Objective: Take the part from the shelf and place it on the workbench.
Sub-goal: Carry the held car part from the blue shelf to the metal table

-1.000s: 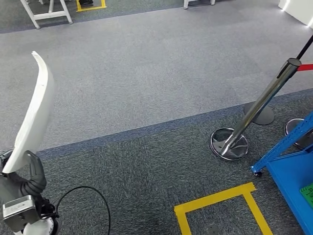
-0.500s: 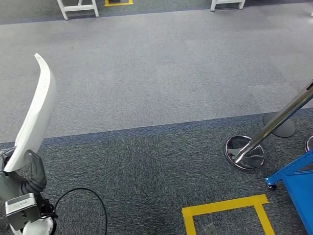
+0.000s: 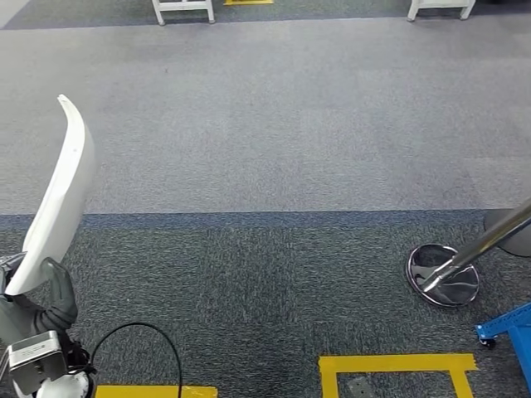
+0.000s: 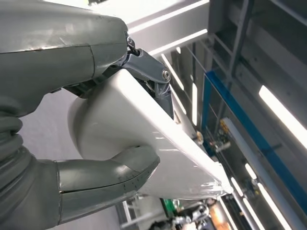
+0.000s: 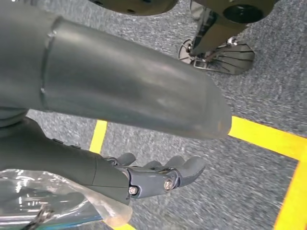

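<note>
From the head camera I see my left hand low at the left edge, gripping the bottom end of the white curved part, which stands nearly upright and bows over at its top. In the left wrist camera the hand is clamped on that same part: the thick thumb presses one broad face and the darker fingers hook over the opposite edge, so the part is held in the air, over the floor. A black cable loops across the carpet just beside the left arm. My right hand hangs over the grey carpet with its fingers lying loosely together, slightly curled, and holding nothing that I can see; yellow tape lines run on the floor beneath it. Ahead, the floor has a lighter grey band and a darker one. A yellow tape square lies near the lower edge, a leaning chrome post with its round base stands at right, and a blue frame corner sits at the lower right. White table legs stand at the far edge.
</note>
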Controlling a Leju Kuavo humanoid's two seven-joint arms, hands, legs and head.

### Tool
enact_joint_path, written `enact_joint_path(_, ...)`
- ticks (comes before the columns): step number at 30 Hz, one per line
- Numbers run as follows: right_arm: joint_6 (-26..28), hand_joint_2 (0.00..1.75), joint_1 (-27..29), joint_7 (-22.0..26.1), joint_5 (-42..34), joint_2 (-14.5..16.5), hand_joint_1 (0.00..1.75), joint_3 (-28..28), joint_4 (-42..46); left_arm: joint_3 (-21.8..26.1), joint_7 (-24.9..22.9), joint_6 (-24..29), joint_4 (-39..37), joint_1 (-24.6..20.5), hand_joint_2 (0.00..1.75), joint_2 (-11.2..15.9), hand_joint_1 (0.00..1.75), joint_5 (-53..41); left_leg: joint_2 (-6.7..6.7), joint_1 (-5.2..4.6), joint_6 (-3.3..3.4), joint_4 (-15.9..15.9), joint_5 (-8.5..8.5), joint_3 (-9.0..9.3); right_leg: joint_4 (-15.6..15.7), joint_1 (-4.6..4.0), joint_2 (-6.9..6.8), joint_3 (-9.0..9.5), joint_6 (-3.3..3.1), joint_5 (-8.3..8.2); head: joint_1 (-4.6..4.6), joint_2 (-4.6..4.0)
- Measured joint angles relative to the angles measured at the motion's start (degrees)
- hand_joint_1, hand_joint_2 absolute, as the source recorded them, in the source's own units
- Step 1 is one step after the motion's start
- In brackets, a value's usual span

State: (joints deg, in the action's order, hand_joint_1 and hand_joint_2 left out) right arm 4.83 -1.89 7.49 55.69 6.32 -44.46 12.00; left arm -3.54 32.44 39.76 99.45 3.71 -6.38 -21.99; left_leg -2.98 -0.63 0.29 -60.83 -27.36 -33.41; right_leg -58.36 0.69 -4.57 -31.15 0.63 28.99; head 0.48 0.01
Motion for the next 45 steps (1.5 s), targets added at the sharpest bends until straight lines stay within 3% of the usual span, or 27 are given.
enact_joint_path(2,0.0,0.0,-0.05,0.04,0.01,0.01,0.0,0.0,0.0,-0.13,-0.1,0.0,0.0,-0.02,1.75,0.01,1.75,-0.1,-1.18,-0.61,0.6,2.4,0.06,0.87,-0.03,-0.14,-1.04,0.05,0.49,0.17,0.05,0.01)
enact_joint_path(4,-0.01,0.0,-0.17,0.07,0.02,0.03,0.0,0.0,0.0,-0.21,-0.21,0.0,0.02,0.05,1.75,0.08,1.75,-0.14,0.09,-0.61,1.22,2.82,0.37,0.77,-0.05,-0.01,-1.69,0.17,1.07,0.45,0.04,0.01)
enact_joint_path(6,-0.01,0.0,-0.23,0.1,0.03,0.04,0.0,0.0,0.0,-0.26,-0.28,0.0,0.08,-0.05,1.75,0.13,1.75,-0.15,1.32,-0.27,1.94,3.36,0.82,0.96,-2.07,0.17,0.6,-0.74,1.6,1.97,0.17,0.0)
enact_joint_path(8,-0.03,0.0,-0.16,0.1,0.03,0.04,0.0,0.0,0.0,-0.38,-0.31,0.0,0.13,-0.14,1.75,0.12,1.75,-0.15,2.47,-0.06,2.38,3.51,1.04,0.97,-8.49,0.25,3.72,-3.98,1.87,5.23,0.44,0.0)
enact_joint_path(10,-0.09,0.0,0.07,0.08,0.03,0.04,0.0,-0.01,0.0,-0.46,-0.31,0.0,0.13,-0.07,1.75,0.13,1.75,-0.15,3.81,-0.08,2.5,3.47,1.04,0.89,-14.87,0.25,4.52,-7.42,2.01,7.26,0.55,0.0)
enact_joint_path(11,-0.11,0.0,0.18,0.08,0.03,0.04,0.0,-0.01,0.0,-0.47,-0.31,0.0,0.13,-0.04,1.75,0.14,1.75,-0.15,4.53,-0.08,2.51,3.42,1.04,0.88,-15.58,0.25,4.55,-8.03,2.06,6.76,0.56,-0.01)
enact_joint_path(13,-0.12,0.0,0.15,0.09,0.03,0.04,0.0,-0.02,0.0,-0.46,-0.31,0.0,0.13,-0.02,1.75,0.15,1.75,-0.15,5.97,0.01,2.34,3.17,0.96,0.91,-10.63,0.37,5.08,-6.11,2.08,2.91,0.55,0.0)
enact_joint_path(14,-0.12,0.0,0.09,0.09,0.03,0.04,0.0,-0.02,0.0,-0.46,-0.31,0.0,0.13,-0.02,1.75,0.15,1.75,-0.15,6.6,0.04,2.12,2.91,0.83,0.79,-6.94,0.56,6.45,-4.44,2.1,1.2,0.55,-0.01)
enact_joint_path(16,-0.13,0.0,0.07,0.1,0.03,0.04,0.0,-0.03,-0.01,-0.51,-0.32,0.0,0.14,-0.09,1.75,0.16,1.75,-0.16,7.8,0.13,1.47,2.13,0.6,0.21,-1.71,0.88,9.03,-1.93,2.01,-0.39,0.46,0.0)
enact_joint_path(17,-0.14,0.0,0.11,0.1,0.04,0.04,0.0,-0.03,-0.02,-0.56,-0.33,0.0,0.15,-0.08,1.75,0.16,1.75,-0.17,8.37,0.19,1.12,1.91,0.63,-0.13,-1.03,0.9,9.71,-1.52,1.85,-0.17,0.43,0.0)
enact_joint_path(19,-0.15,0.0,0.17,0.11,0.08,0.04,0.0,-0.04,-0.02,-0.63,-0.33,0.0,0.16,-0.01,1.75,0.22,1.75,-0.19,9.23,0.39,0.53,1.77,0.75,-0.52,-0.77,0.81,8.62,-1.28,1.34,-0.27,0.42,0.0)
enact_joint_path(21,-0.14,0.0,0.16,0.14,0.13,0.04,0.0,-0.07,-0.02,-0.64,-0.33,0.0,0.17,-0.03,1.75,0.32,1.75,-0.21,7.44,0.31,-0.02,-0.07,-0.49,-1.4,-0.47,0.87,7.15,-0.95,0.68,-0.33,0.19,-0.01)
enact_joint_path(23,-0.14,0.0,0.17,0.17,0.16,0.04,0.0,-0.09,-0.02,-0.69,-0.33,0.0,0.17,-0.13,1.75,0.38,1.75,-0.25,4.7,0.34,-0.55,-6.02,-3.62,-4.12,-0.32,0.78,5.56,-0.66,0.14,-0.19,-0.09,0.01)
enact_joint_path(25,-0.14,0.0,0.21,0.21,0.19,0.04,0.0,-0.09,-0.02,-0.74,-0.34,0.0,0.17,-0.06,1.75,0.42,1.75,-0.3,3.94,0.63,-0.93,-12.72,-6.08,-7.38,-0.32,0.64,3.89,-0.55,-0.1,0.03,-0.16,0.01)
enact_joint_path(26,-0.14,0.0,0.2,0.23,0.21,0.04,0.0,-0.1,-0.02,-0.74,-0.35,0.0,0.16,0.0,1.75,0.44,1.75,-0.36,3.81,0.76,-1.03,-13.9,-5.94,-8.01,-0.32,0.6,3.09,-0.47,-0.12,0.14,-0.16,0.01)
enact_joint_path(27,-0.14,0.0,0.18,0.25,0.25,0.04,0.0,-0.1,-0.02,-0.73,-0.35,0.0,0.16,0.04,1.75,0.45,1.75,-0.52,3.64,0.84,-1.05,-12.87,-4.71,-7.55,-0.32,0.59,2.36,-0.33,-0.09,0.26,-0.17,0.01)
enact_joint_path(28,-0.15,0.0,0.16,0.28,0.28,0.04,0.0,-0.11,-0.02,-0.72,-0.35,0.0,0.16,0.06,1.75,0.46,1.75,-0.77,3.23,0.87,-0.97,-9.83,-2.7,-6.07,-0.32,0.59,1.7,-0.1,0.0,0.41,-0.18,0.01)
enact_joint_path(30,-0.16,0.0,0.12,0.34,0.36,0.04,0.0,-0.11,-0.02,-0.71,-0.33,0.0,0.17,0.0,1.75,0.47,1.75,-1.32,0.73,0.48,-0.54,-2.32,0.44,-2.38,-0.34,0.44,0.59,0.31,0.36,0.77,-0.21,0.01)
enact_joint_path(32,-0.16,0.0,0.02,0.37,0.4,0.04,0.0,-0.11,-0.02,-0.72,-0.28,0.0,0.17,-0.03,1.75,0.43,1.75,-1.66,-1.1,-0.05,-0.05,1.24,0.94,-0.85,-0.29,0.14,-0.41,0.51,0.93,1.06,-0.12,0.0)
enact_joint_path(34,-0.16,0.0,-0.12,0.39,0.45,0.04,0.0,-0.14,-0.02,-0.67,-0.25,0.0,0.19,0.01,1.75,0.43,1.75,-1.83,-0.24,-0.17,0.52,1.64,0.84,-0.9,-0.08,0.03,-1.45,0.83,1.56,1.28,-0.01,0.0)
enact_joint_path(35,-0.17,0.0,-0.18,0.4,0.46,0.04,0.0,-0.16,-0.02,-0.63,-0.22,0.0,0.23,0.03,1.75,0.43,1.75,-1.86,0.36,-0.07,0.85,1.88,0.96,-0.81,-0.23,0.11,-1.04,0.87,1.88,1.61,0.08,0.0)
enact_joint_path(37,-0.17,0.0,-0.23,0.43,0.51,0.04,0.0,-0.23,-0.02,-0.59,-0.15,0.0,0.32,-0.08,1.75,0.35,1.75,-1.92,1.52,0.27,1.6,2.33,1.22,-0.54,-3.52,0.32,1.6,-0.59,2.3,3.76,0.36,0.01)
enact_joint_path(39,-0.18,0.0,-0.1,0.43,0.57,0.04,0.0,-0.35,-0.03,-0.58,-0.1,0.0,0.35,-0.13,1.75,0.22,1.75,-1.94,2.69,0.31,2.06,2.39,1.2,-0.51,-11.03,0.41,4.03,-4.47,2.33,7.13,0.58,0.0)
enact_joint_path(41,-0.19,0.0,0.11,0.42,0.61,0.04,0.0,-0.47,-0.04,-0.57,-0.09,0.0,0.35,-0.05,1.75,0.15,1.75,-1.94,4.05,0.19,2.19,2.37,1.14,-0.46,-16.28,0.39,4.45,-7.7,2.32,8.16,0.58,0.0)
enact_joint_path(42,-0.18,0.0,0.15,0.42,0.62,0.04,0.0,-0.52,-0.04,-0.56,-0.09,0.0,0.35,-0.03,1.75,0.15,1.75,-1.94,4.8,0.15,2.19,2.36,1.14,-0.38,-15.82,0.38,4.54,-7.9,2.25,6.94,0.59,0.01)
enact_joint_path(43,-0.17,0.0,0.15,0.42,0.63,0.03,0.0,-0.55,-0.03,-0.56,-0.09,0.0,0.35,-0.02,1.75,0.15,1.75,-1.94,5.55,0.14,2.16,2.34,1.13,-0.26,-13.16,0.39,4.82,-7.0,2.12,4.78,0.58,0.01)
enact_joint_path(45,-0.18,0.0,0.11,0.42,0.63,0.02,0.0,-0.6,-0.03,-0.56,-0.09,0.0,0.35,-0.04,1.75,0.14,1.75,-1.93,6.86,0.11,1.91,2.19,1.02,-0.16,-5.3,0.58,7.12,-3.77,1.81,0.64,0.58,0.01)
